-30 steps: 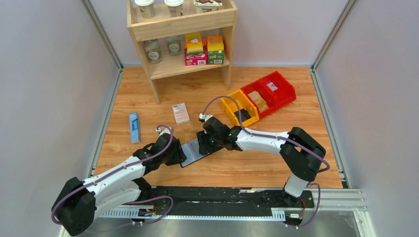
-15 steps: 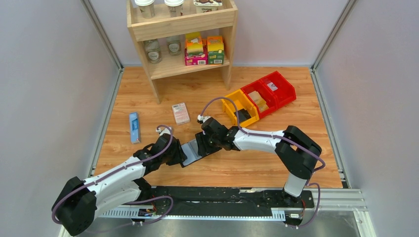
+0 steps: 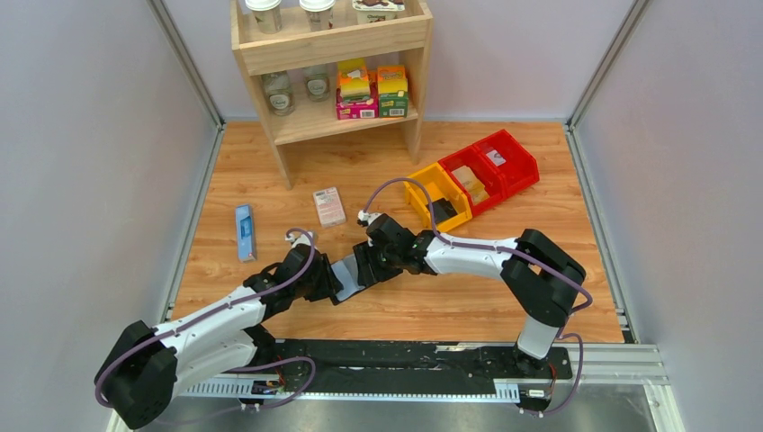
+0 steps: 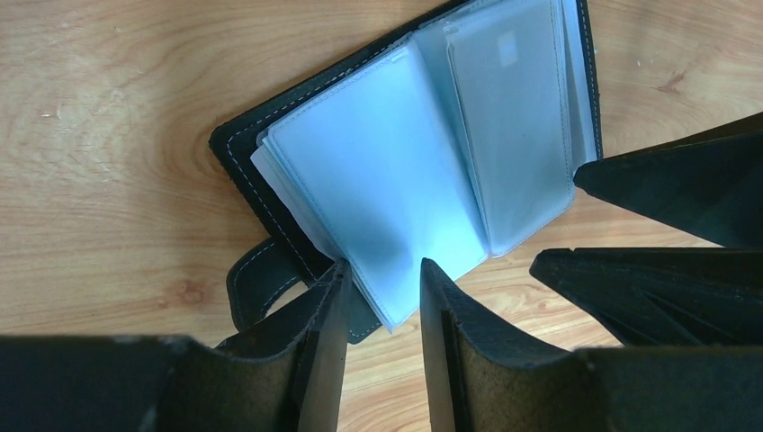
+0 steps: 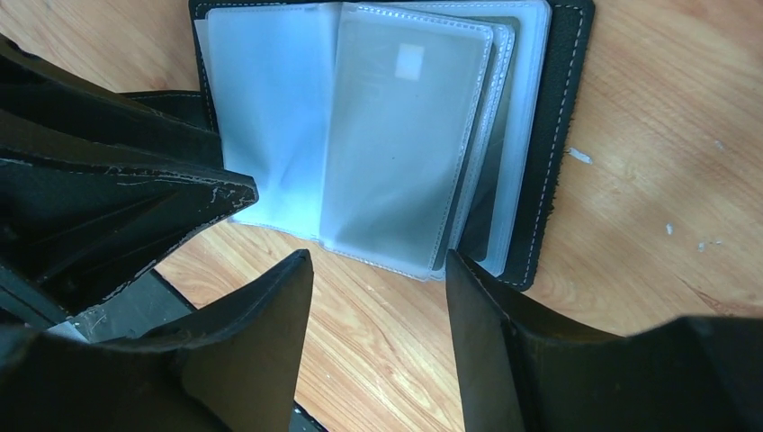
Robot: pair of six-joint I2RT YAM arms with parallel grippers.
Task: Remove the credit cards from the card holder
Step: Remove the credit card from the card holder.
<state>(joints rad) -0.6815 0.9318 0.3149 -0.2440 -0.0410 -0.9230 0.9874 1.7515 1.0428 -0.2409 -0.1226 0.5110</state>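
The black card holder (image 3: 346, 274) lies open on the wooden table between both grippers, its clear grey-blue pockets facing up (image 4: 387, 171) (image 5: 270, 117). A dark grey credit card (image 5: 396, 153) sits inside the top pocket on one side, with another dark card edge (image 5: 481, 211) behind it; the same card shows in the left wrist view (image 4: 517, 135). My left gripper (image 3: 326, 281) (image 4: 382, 274) is narrowly open and straddles the pocket stack's corner by the snap tab (image 4: 256, 288). My right gripper (image 3: 364, 265) (image 5: 378, 261) is open over the holder's near edge.
A pink-and-white box (image 3: 328, 206) and a narrow blue box (image 3: 244, 232) lie behind and to the left. A yellow bin (image 3: 437, 195) and two red bins (image 3: 486, 169) sit at the right rear. A wooden shelf (image 3: 328, 54) with jars and cartons stands at the back.
My right gripper has moved a little left, closer to the left gripper, and the card holder between them sits about where it was. The left arm has hardly moved.
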